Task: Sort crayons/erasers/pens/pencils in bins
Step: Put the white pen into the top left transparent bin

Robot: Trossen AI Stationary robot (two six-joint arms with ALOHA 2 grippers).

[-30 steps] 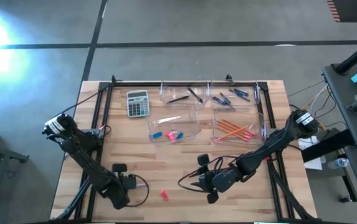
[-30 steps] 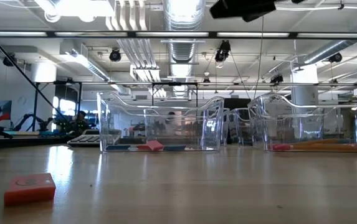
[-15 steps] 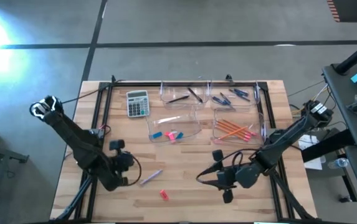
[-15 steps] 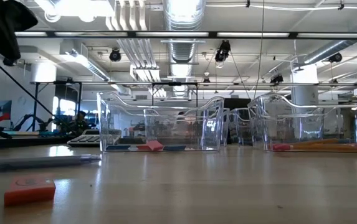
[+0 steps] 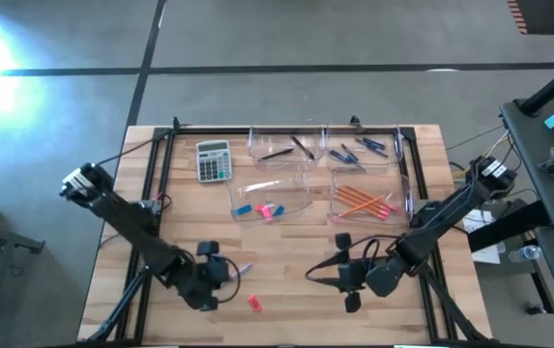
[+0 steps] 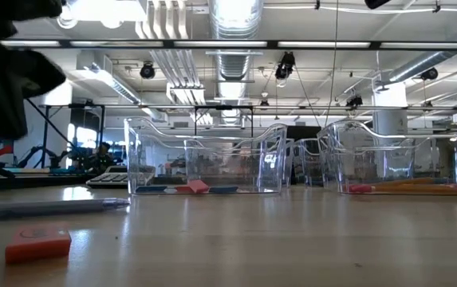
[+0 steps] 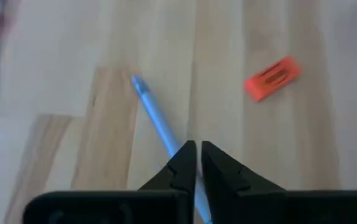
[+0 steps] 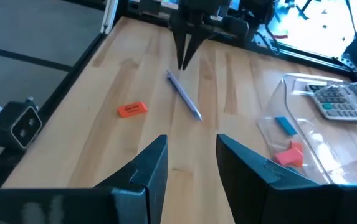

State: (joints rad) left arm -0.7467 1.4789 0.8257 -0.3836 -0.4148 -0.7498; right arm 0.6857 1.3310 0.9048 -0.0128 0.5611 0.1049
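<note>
A light-blue pen lies flat on the wood near the table's front left. It also shows in the left wrist view and the low view. A red-orange eraser lies flat just nearer the front edge. My left gripper is shut and empty. It hangs above the pen's near-left end and points down, as the right wrist view shows. My right gripper is open and empty at the front right, pointing toward the pen.
Four clear bins stand at the back. The near-left bin holds pink and blue erasers, the near-right bin orange pencils, the far-left bin dark sticks, and the far-right bin blue pens. A grey calculator lies to their left.
The blue pen did not show a second ago and now lies on the table. My left gripper went toward the far edge, then came back toward the right and near edges, and is now over the pen. My right gripper has drawn back toward the table's right edge.
</note>
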